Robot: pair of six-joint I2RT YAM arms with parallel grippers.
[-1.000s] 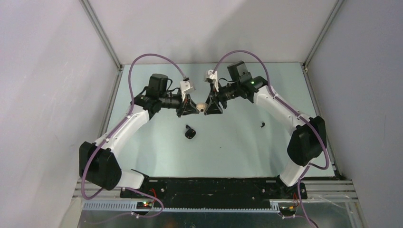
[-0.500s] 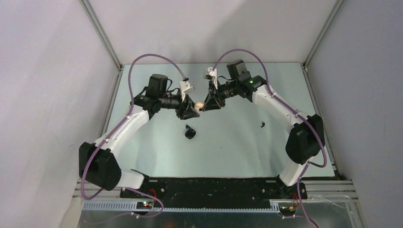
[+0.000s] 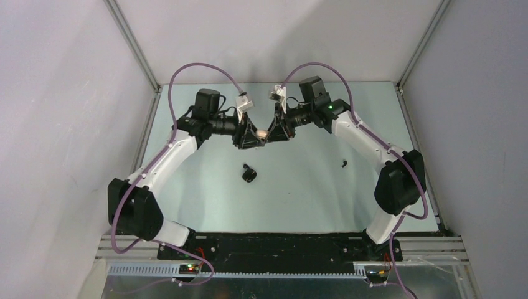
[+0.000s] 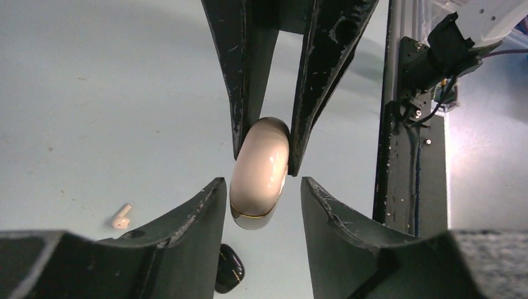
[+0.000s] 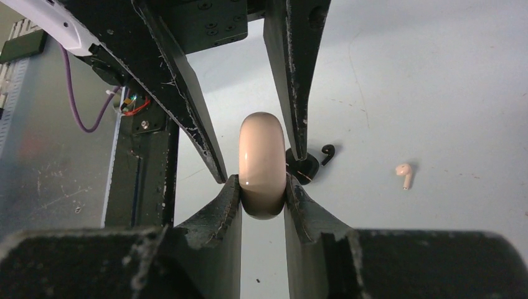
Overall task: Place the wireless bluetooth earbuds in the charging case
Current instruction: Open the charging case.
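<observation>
A cream charging case (image 5: 262, 165) is held off the table, clamped by my right gripper (image 5: 261, 179). My left gripper (image 4: 261, 182) is open, its fingers flanking the same case (image 4: 259, 174) with a gap on each side. In the top view the two grippers, left (image 3: 252, 134) and right (image 3: 274, 132), meet tip to tip at the table's middle back. A cream earbud (image 5: 405, 174) lies loose on the table and also shows in the left wrist view (image 4: 121, 215). A black earbud (image 5: 327, 151) lies beside a black case (image 5: 303, 167).
The black case (image 3: 249, 176) and the earbud by it (image 3: 246, 167) lie in front of the grippers. Another black earbud (image 3: 344, 164) lies to the right, near the right arm. Grey walls enclose the table on three sides.
The two grippers have shifted slightly toward the back. My left gripper's open fingers now flank the cream case.
</observation>
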